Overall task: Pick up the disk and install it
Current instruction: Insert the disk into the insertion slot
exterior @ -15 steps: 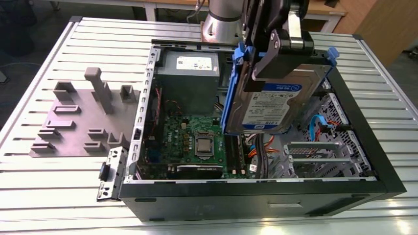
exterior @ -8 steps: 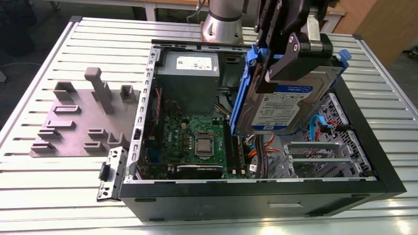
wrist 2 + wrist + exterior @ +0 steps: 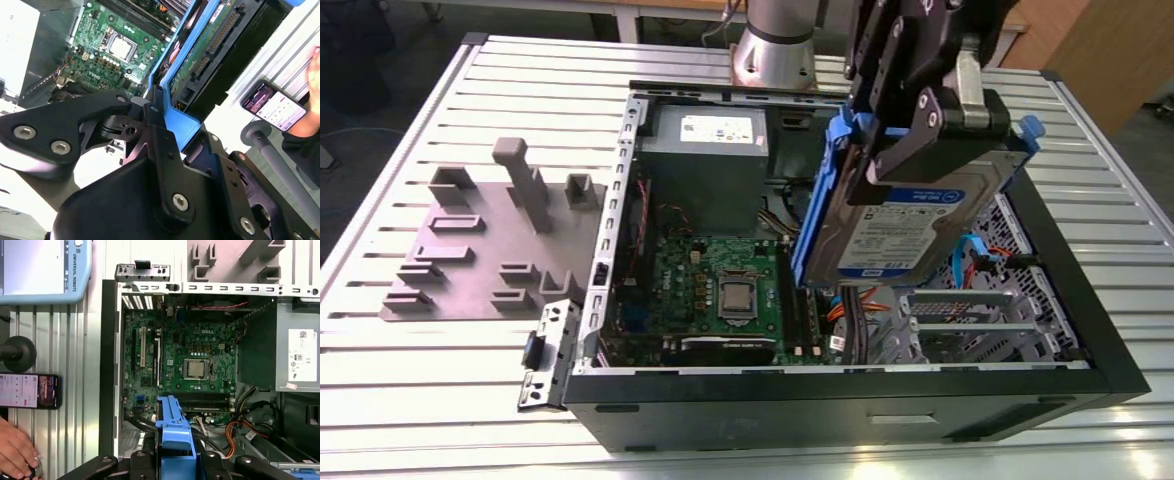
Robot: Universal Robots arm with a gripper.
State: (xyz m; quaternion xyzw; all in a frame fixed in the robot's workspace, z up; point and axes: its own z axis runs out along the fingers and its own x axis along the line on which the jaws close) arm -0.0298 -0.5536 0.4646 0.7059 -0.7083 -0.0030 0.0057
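Hanging tilted over the open computer case (image 3: 854, 385), the disk (image 3: 907, 225), its upper edge clamped between the fingers (image 3: 917, 135).

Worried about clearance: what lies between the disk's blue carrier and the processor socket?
In the first wrist view, the memory slots lie between the disk and the processor socket, on the motherboard.

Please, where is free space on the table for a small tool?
Bare slats in the exterior view: the table strip between the grey fixture plate and the edge nearest the camera, and the strip beyond the plate. Crowded: the open case, with motherboard and cables, under the disk in the end effector.
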